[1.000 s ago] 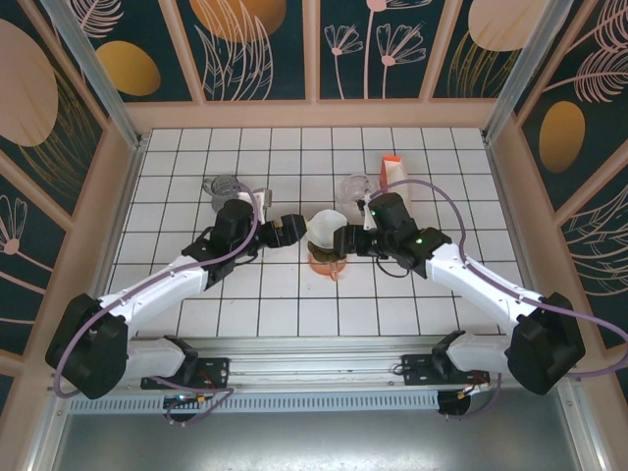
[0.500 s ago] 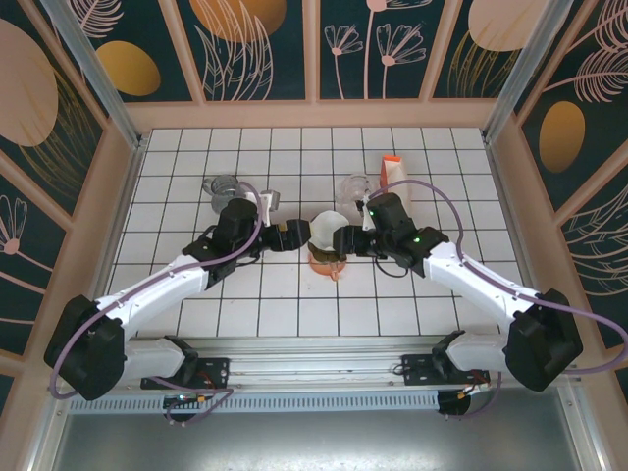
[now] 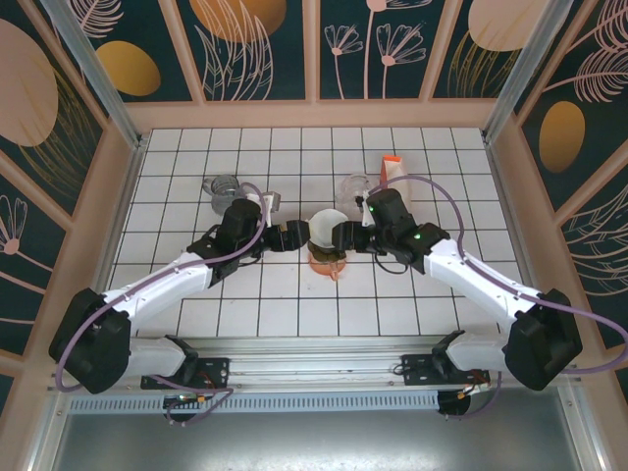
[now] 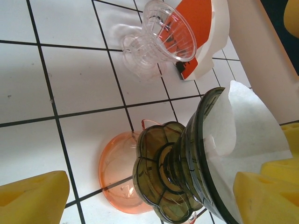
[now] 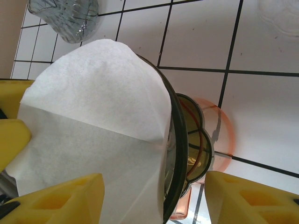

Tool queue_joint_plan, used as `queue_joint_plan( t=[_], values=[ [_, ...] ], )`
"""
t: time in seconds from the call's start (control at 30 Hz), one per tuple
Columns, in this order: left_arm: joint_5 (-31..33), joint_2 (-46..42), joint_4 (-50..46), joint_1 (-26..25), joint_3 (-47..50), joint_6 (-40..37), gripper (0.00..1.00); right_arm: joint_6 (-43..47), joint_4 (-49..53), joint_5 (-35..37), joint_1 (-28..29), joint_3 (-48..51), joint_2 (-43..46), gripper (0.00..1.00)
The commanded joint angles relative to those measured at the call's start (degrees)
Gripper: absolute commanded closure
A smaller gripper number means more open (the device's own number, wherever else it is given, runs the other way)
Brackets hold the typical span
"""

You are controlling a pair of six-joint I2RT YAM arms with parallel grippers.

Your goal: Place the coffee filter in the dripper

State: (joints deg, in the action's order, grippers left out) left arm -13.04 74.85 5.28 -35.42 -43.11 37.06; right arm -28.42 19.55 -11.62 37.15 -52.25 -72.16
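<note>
Coffee filter (image 5: pixel 93 116) sits in dripper (image 4: pixel 187 158) on orange saucer (image 4: pixel 114 177), edge proud. Left tool (image 3: pixel 292 235) wide, flanking it. Right tool (image 3: pixel 345 237) part-open astride rim, probably steadying; can't tell if gripping.

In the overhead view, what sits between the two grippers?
The dark dripper holding the white paper filter, on an orange saucer, seen in the top external view.

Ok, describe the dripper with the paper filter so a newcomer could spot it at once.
On the white tiled table, look at the very middle. The dripper is there, by an orange saucer. Unlike the two clear ones further back, it is smoky brown and holds a white filter.
</note>
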Motion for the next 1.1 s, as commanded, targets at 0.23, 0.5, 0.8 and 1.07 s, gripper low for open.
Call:
queue_joint_plan(
  t=[0.23, 0.5, 0.8, 1.07],
  values=[
    [0.6, 0.1, -0.5, -0.1, -0.5, -0.3, 0.09, 0.0, 2.5, -0.3, 1.4, -1.9, 1.9, 0.41],
    [0.7, 1.0, -0.6, -0.1, -0.4, -0.1, 0.09, 1.4, 4.8, 1.4, 2.1, -2.1, 2.5, 0.41],
    [0.5, 1.0, -0.4, -0.2, -0.6, 0.2, 0.09, 2.8, 6.4, 3.7, 1.2, -5.6, 2.6, 0.40],
    [1.1, 0.3, -0.7, -0.1, -0.5, 0.0, 0.08, 3.6, 4.5, 3.5, -2.2, -8.2, -2.0, 0.40]
  ],
)
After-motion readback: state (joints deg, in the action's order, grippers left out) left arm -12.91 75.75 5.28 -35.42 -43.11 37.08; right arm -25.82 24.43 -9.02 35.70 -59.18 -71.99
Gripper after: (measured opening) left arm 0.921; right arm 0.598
